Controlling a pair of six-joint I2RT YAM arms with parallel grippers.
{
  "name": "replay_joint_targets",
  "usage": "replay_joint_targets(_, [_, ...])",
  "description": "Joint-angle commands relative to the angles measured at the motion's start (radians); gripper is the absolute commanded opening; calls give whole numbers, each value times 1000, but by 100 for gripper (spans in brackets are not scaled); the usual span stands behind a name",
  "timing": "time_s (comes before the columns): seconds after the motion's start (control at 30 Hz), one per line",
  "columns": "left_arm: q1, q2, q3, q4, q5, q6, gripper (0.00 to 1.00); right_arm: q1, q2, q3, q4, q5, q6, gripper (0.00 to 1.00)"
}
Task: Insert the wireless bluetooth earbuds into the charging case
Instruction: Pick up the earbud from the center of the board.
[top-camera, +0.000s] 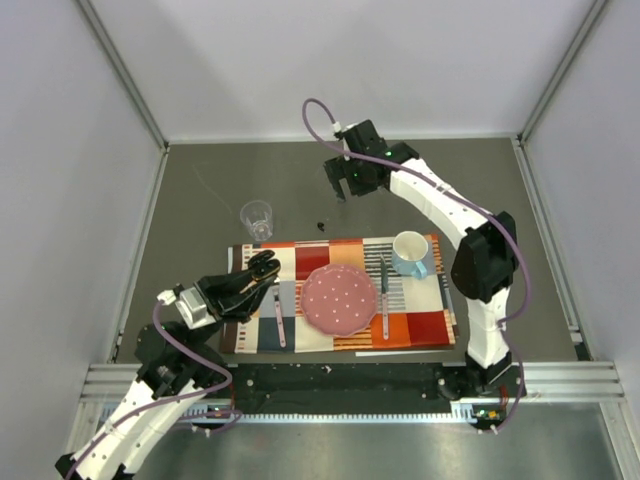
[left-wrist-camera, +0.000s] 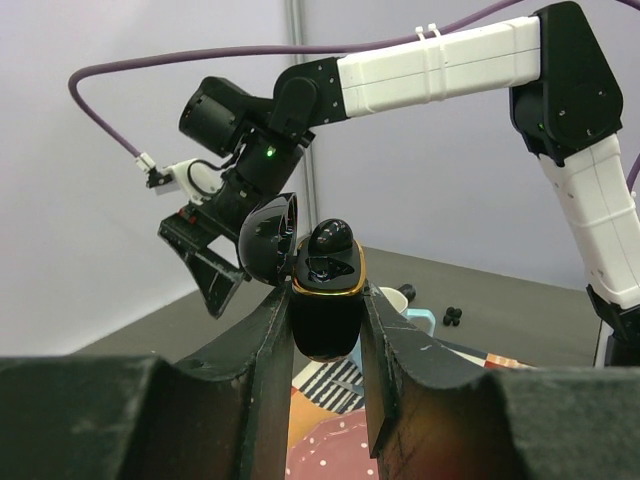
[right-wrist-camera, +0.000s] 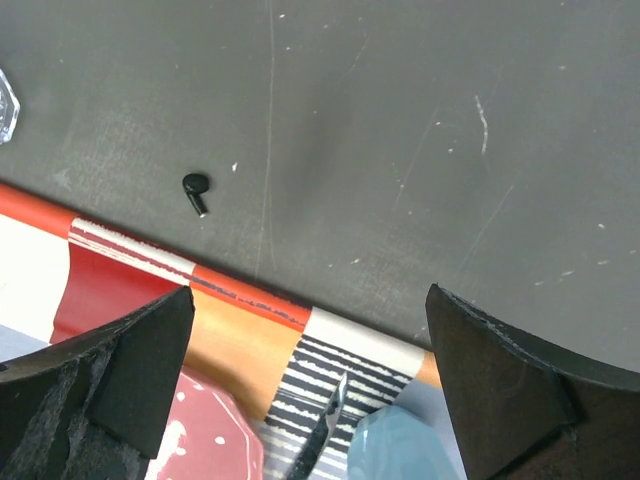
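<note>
While the left arm hangs closest to the front edge, its left tool (left-wrist-camera: 326, 300) is pinched onto the charging case (left-wrist-camera: 325, 325), one finger on each side of the lower shell. So the case is up in the air over the left end of the striped placemat (top-camera: 420, 325), not sitting on anything. The lid (left-wrist-camera: 268, 238) is flipped open and tipped back to the left in the wrist view. One earbud (left-wrist-camera: 330, 240) is already seated in the top of the case, glossy black, poking up above the gold-ish rim. Moving out from there, the placemat carries a pink dotted plate (top-camera: 340, 298) in the middle, a piece of cutlery (top-camera: 384, 290) just right of it, and a pale blue mug (top-camera: 411, 253) at the far right corner. Just past the mat's far left corner there's a clear glass (top-camera: 257, 218) on the dark table (top-camera: 200, 190). The second earbud (right-wrist-camera: 195, 190) is lying loose on the bare table just beyond the mat's far edge, roughly between glass and mug, touching nothing. Farthest back, the right tool (right-wrist-camera: 308, 300) hovers over that stretch of table with its fingers spread wide and nothing between them, the bud off to the left in its own camera.
</note>
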Motion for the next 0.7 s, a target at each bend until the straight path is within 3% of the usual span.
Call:
replay_joint_targets(0.0, [0,-42,33,28,-26,16,0,-61,-94,88,-15,-49,-29,99])
replay_joint_targets(0.2, [0,-58,27,28,-30,19,0,-61,-84,122,1,-81,29,99])
replay_joint_targets(0.4, [1,-64,24,19,-21,6,0,-61,18,128,4,-248,29,99])
replay_joint_targets(0.67, [0,-87,20,-8,-39,7,0,-45,122,133,1,-282,29,86])
